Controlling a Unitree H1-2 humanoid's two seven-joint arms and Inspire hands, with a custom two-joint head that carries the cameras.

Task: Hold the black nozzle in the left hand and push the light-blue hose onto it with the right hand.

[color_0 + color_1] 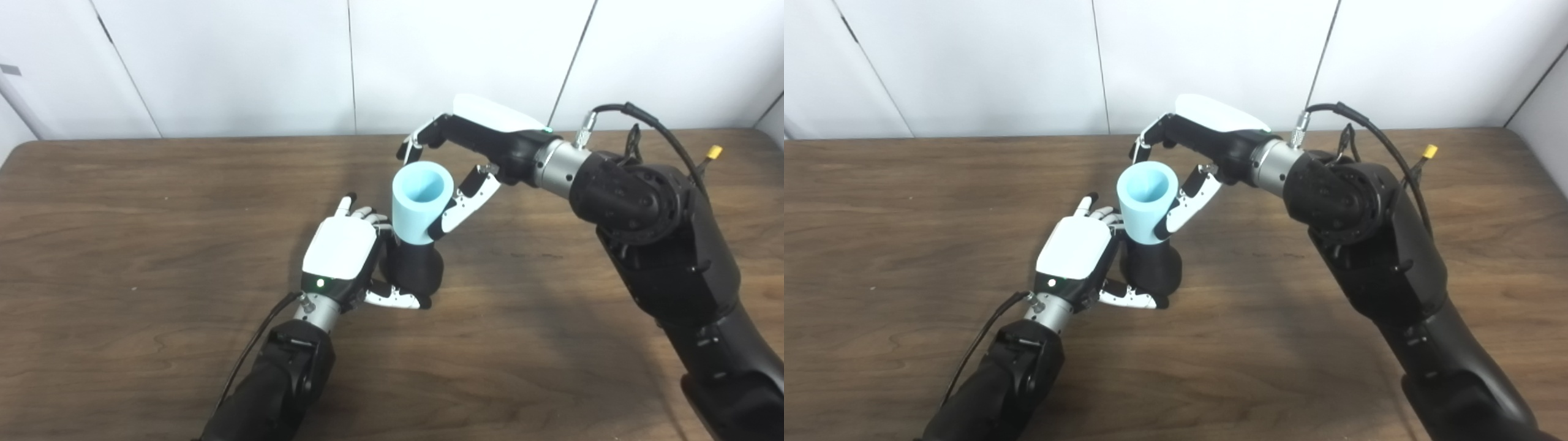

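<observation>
The black nozzle [415, 268] stands upright near the table's middle, and my left hand [346, 254] is shut on it from its left side, thumb wrapped across its base. The light-blue hose [419, 205], a short open tube, sits on the nozzle's top, leaning slightly left. My right hand [468, 159] reaches in from the right. Its thumb rests against the hose's right side and its fingers curl over the far rim, so the hand is shut on the hose. The joint between hose and nozzle is partly hidden by the fingers.
The brown wooden table [153, 257] spreads around both hands. A white panelled wall [245, 61] runs behind its far edge. My right forearm [661, 245] with its black cable [661, 131] crosses the table's right side.
</observation>
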